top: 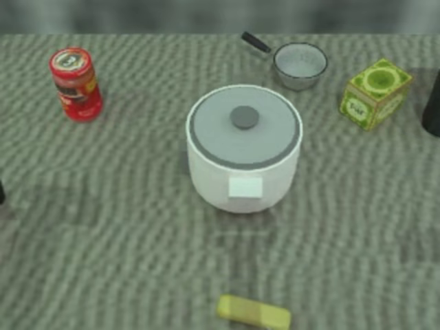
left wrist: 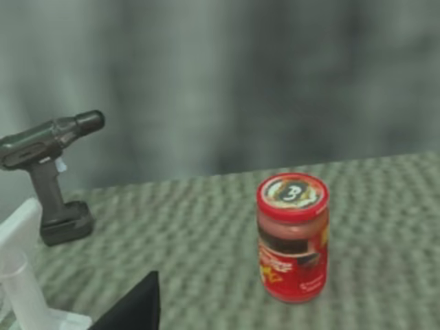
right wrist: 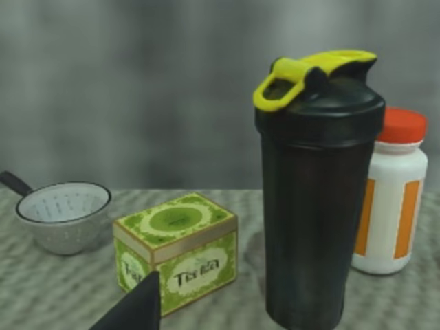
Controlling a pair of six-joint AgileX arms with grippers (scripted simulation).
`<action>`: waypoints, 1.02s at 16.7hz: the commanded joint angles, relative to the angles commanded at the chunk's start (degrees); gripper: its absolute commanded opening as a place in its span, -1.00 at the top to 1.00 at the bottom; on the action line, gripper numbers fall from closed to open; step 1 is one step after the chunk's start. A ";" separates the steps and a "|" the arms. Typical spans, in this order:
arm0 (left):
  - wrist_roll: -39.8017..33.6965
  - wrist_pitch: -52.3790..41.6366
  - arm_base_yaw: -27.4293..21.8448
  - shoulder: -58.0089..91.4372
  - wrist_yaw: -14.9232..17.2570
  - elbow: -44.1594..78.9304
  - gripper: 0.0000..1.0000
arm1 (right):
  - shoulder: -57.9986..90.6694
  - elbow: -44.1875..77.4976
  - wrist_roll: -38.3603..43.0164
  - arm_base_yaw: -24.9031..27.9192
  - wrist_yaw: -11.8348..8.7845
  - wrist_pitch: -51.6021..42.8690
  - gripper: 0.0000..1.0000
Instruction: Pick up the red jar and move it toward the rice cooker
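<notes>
The red jar (top: 75, 84) stands upright at the table's far left, its red-and-white lid up and a dark band round its body. The left wrist view shows the red jar (left wrist: 292, 237) a short way ahead of my left gripper (left wrist: 278, 326). That gripper is open, with one dark finger (left wrist: 136, 308) showing and nothing held. The rice cooker (top: 244, 148), white with a grey lid and dark knob, sits at mid-table, well right of the jar. My right gripper (right wrist: 196, 326) is open and empty, one dark finger (right wrist: 134, 309) showing, and it faces the table's right end. Only a dark tip of my left gripper shows in the top view, at the left edge.
A small grey saucepan (top: 299, 65) and a green-yellow tea box (top: 375, 93) stand behind and right of the cooker. A black shaker (right wrist: 320, 185) and a white orange-capped bottle (right wrist: 392, 199) stand at the far right. A drill (left wrist: 48, 172) stands left of the jar. A yellow bar (top: 254, 313) lies at the front.
</notes>
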 joint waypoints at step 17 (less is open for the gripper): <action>23.52 -47.10 -0.26 93.48 6.60 92.35 -1.00 | 0.00 0.00 0.00 0.00 0.00 0.00 -1.00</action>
